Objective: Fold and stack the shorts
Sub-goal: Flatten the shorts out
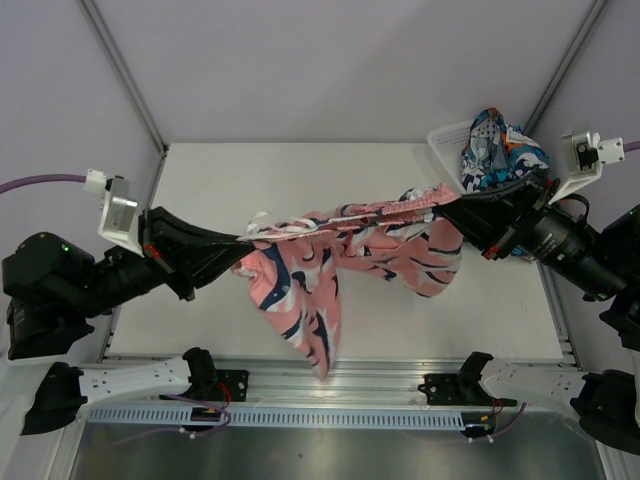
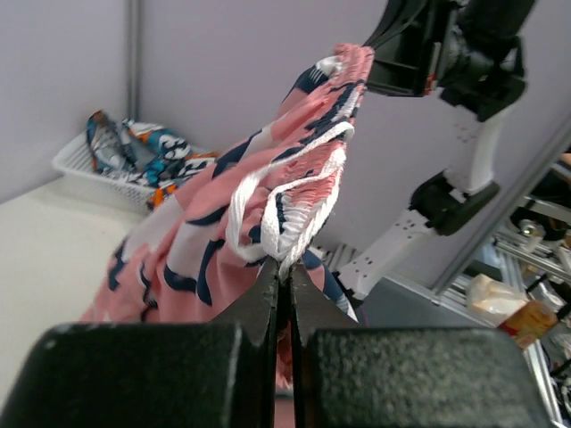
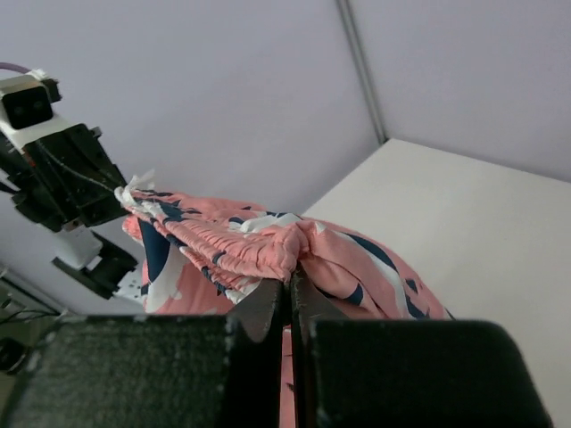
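Two shorts are here. The pink shorts (image 1: pixel 335 262) hang above the table (image 1: pixel 220 190), the left gripper (image 1: pixel 243 240) and right gripper (image 1: pixel 441 208) each pinching the waistband. The blue-orange shorts (image 1: pixel 498 152) lie in one white basket (image 1: pixel 446 140).

Blue shorts (image 1: pixel 497 150) seem half hidden inside the basket (image 1: pixel 446 138).

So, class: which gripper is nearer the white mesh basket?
Right. The right gripper, clamping the pink shorts, sits beside the basket; the left gripper is across the table.
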Robot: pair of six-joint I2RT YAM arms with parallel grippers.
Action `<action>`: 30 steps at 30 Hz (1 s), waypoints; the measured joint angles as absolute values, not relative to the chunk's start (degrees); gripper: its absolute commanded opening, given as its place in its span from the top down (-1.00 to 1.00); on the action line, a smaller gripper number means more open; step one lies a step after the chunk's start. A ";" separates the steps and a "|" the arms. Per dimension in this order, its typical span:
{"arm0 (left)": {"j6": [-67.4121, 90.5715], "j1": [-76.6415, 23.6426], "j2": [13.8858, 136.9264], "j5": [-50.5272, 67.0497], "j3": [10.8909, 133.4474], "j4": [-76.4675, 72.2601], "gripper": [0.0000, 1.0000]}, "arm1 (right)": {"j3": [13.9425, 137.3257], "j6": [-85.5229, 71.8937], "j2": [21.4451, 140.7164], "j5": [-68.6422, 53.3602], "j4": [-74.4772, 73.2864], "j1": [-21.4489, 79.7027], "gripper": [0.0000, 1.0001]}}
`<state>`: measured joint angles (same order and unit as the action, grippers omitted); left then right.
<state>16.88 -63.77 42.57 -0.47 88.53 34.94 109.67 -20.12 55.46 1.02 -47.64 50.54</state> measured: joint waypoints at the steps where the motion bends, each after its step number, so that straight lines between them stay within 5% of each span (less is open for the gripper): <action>1: 16.86 -63.77 42.57 0.97 89.49 34.98 1.00 | 110.32 -20.18 55.35 -0.05 -47.66 50.54 1.00; 7: 17.10 -63.77 44.23 2.96 95.13 39.86 1.00 | 113.34 -21.78 57.01 -3.03 -49.54 50.54 1.00; 15: 19.14 -61.73 50.15 -8.99 95.22 48.25 1.00 | 112.14 -22.87 66.06 8.73 -53.98 47.59 1.00; 23: 18.98 -23.03 59.53 10.76 78.87 42.98 1.00 | 101.38 -23.75 79.05 0.86 -47.79 31.29 1.00; 26: 19.00 -15.51 68.95 16.47 78.70 39.05 1.00 | 102.56 -24.40 87.00 -3.36 -42.98 27.55 1.00; 28: 19.03 -12.12 76.34 19.18 80.51 36.51 0.60 | 106.00 -24.88 94.11 -5.06 -39.22 25.52 0.62; 29: 19.53 -10.52 80.55 20.32 81.73 35.53 0.10 | 108.01 -25.23 98.15 -5.72 -37.04 24.56 -0.15; 30: 19.53 -8.95 84.64 20.16 83.31 34.54 -0.15 | 110.59 -25.63 102.19 -5.85 -35.05 23.68 -0.59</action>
<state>19.53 -8.95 84.64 20.16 83.31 34.54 110.59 -25.63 102.19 -5.85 -35.05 23.68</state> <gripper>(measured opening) 0.276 0.258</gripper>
